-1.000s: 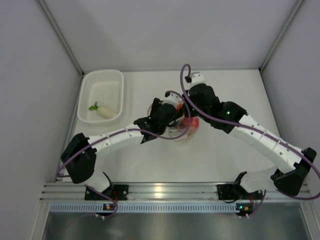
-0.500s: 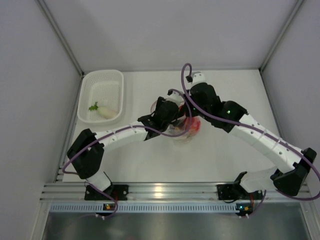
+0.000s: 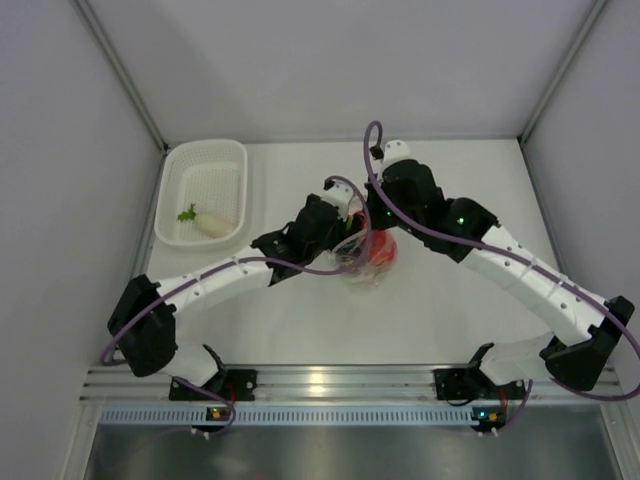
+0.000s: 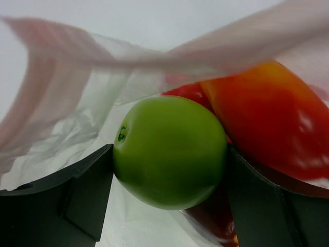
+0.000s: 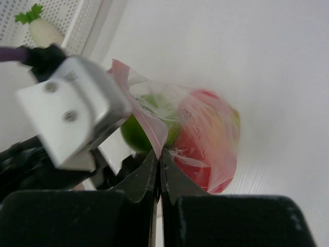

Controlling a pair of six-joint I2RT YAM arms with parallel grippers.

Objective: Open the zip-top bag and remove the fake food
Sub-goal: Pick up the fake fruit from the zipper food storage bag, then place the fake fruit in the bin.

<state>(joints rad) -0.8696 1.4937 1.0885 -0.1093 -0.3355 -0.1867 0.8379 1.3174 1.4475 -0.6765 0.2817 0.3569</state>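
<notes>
Green fruit (image 4: 169, 152), round glossy plastic, is clamped between the two black fingers of the left gripper (image 4: 169, 172), one pad on each flank. It sits inside the mouth of the clear, crinkly zip-top bag (image 3: 366, 262). The bag is mid-table between the two wrists; I cannot tell whether its bottom touches the white table (image 3: 450, 320). The right gripper (image 5: 158, 163) is pinched narrow on one lip of the bag, right at the pinkish zip strip (image 5: 140, 119). Touching the green fruit is an orange-red glossy piece (image 4: 264, 116), with a darker red one (image 4: 190, 92) behind. A white radish with green leaves (image 3: 210, 223) lies in the white perforated basket (image 3: 225, 165), well apart at far left.

Risks, as judged:
- The fruit is a smooth sphere gripped near its widest line. Any offset and it squirts out, back into the bag or onto the table.
- Loose film drapes close over the fruit. If a fold is caught under a pad, the pull drags the whole bag instead of emptying it.
- The right pinch holds thin film on one lip only. A hard tug from the left may strip it free, and the mouth then collapses over the exit.
- The orange-red piece leans on the green fruit and may tumble out after it and roll away.
- The wrists are crowded, so a wide swing risks contact.
</notes>
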